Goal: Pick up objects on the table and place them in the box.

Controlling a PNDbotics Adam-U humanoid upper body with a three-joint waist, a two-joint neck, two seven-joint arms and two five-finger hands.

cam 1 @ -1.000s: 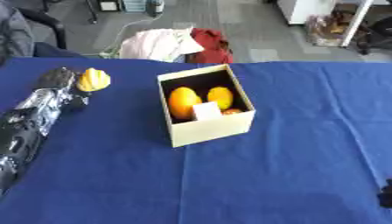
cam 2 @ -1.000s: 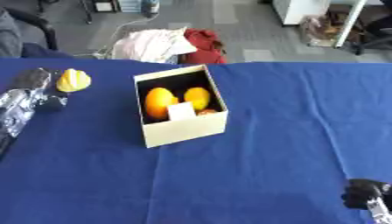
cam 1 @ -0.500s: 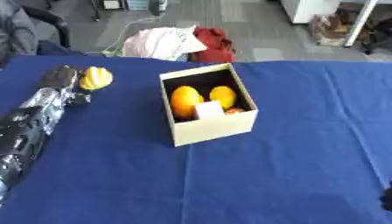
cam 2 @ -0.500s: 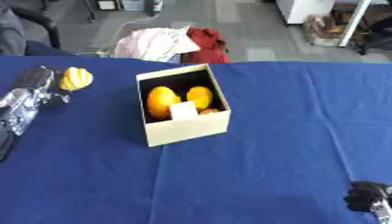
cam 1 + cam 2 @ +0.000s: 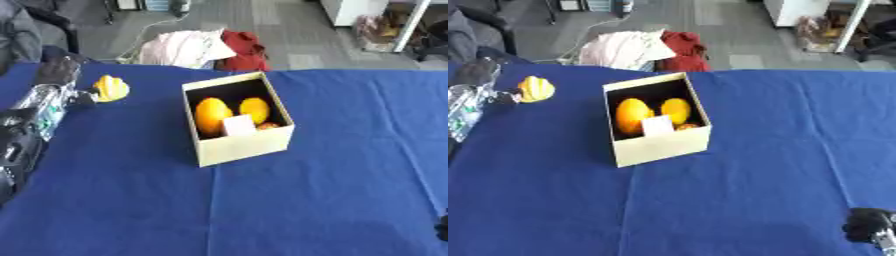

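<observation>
Surface: a blue cloth-covered surface [image 5: 289,200] fills most of both views, its far edge running across the upper part of the frame.
Box: an open cream cardboard box [image 5: 245,146] stands just left of the frame's centre, turned slightly askew.
Box contents: two orange-yellow round fruits [image 5: 213,112] lie side by side inside; a small white block [image 5: 238,125] leans at the near inner wall, with a bit of something reddish-orange just beside it on the right.
Yellow object: a small yellow thing [image 5: 110,88] sits at the upper left of the frame, well apart from the box, outside it.
Left robot hand: the left robot hand [image 5: 59,73] reaches up along the left edge of the frame on a black and silver arm; its dark tip lies just beside the yellow thing, seemingly touching it, but I cannot tell whether the fingers are spread or curled.
Right robot hand: the right robot hand [image 5: 870,226] shows only as a dark knuckled lump at the lower right corner; its finger state cannot be told.
Beyond the surface: white and red cloths [image 5: 206,47] lie heaped on the grey floor at the upper middle.
</observation>
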